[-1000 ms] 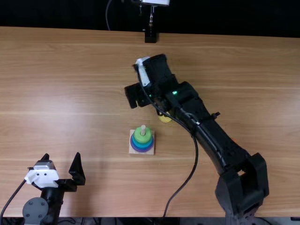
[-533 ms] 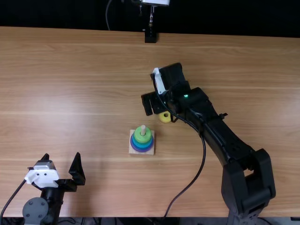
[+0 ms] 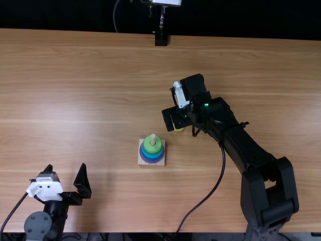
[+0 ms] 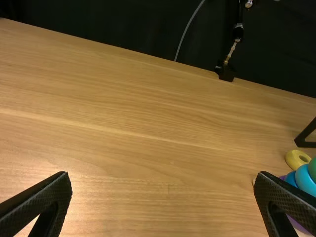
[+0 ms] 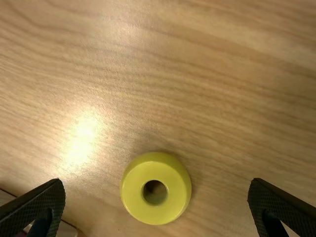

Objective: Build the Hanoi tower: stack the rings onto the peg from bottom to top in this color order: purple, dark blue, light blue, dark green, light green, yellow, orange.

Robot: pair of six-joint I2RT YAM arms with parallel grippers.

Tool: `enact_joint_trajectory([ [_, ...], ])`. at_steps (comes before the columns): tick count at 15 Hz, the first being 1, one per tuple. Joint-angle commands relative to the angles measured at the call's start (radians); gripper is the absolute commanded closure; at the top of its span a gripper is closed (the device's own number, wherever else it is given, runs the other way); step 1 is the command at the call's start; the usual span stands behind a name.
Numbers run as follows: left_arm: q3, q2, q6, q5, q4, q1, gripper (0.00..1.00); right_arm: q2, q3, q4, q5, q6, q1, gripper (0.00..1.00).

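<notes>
Watching the yellow ring (image 5: 179,191), you are probably dealing with a light, stiff piece: its smooth, shiny wall is suggesting hard plastic or painted wood, more slippery than fragile. You are likely needing only a moderate squeeze, pressing on opposite sides of the outer wall, about mid-height, and keeping the hole free for the peg (image 3: 153,139). If you are pinching off centre, you are risking that rounded edge sliding out or the ring tipping.

The ring is lying flat on the table (image 3: 75,100), just beyond the stack and a little toward the right arm's side. Your right gripper (image 5: 156,187) is hovering over it with its jaws spread wide, holding nothing. Your left gripper (image 3: 65,168) is waiting near the table's near edge, its jaws also parted and empty.

Counting up, you are seeing one loose yellow ring, one peg and one square base (image 3: 140,161). On the peg you are making out at least four rings: one purple ring (image 3: 152,161), two blue shades above it, and at least one green ring (image 3: 152,147) on top; whether a second green is hiding underneath, you are not able to tell. Yellow is looking like the next colour you are stacking.
</notes>
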Motion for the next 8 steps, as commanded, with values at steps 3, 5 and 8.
enact_joint_trajectory([
  [3, -0.055, -0.012, 0.004, 0.012, -0.019, 0.002, 0.00, -0.044, -0.026, -0.001, 0.015, 0.000, -0.002, 0.00],
  [5, -0.055, -0.012, 0.004, 0.012, -0.019, 0.002, 0.00, -0.042, -0.026, 0.001, 0.085, -0.002, 0.004, 0.00],
  [8, -0.055, -0.012, 0.004, 0.012, -0.019, 0.002, 0.00, -0.042, -0.022, -0.005, 0.179, 0.000, 0.005, 0.00],
])
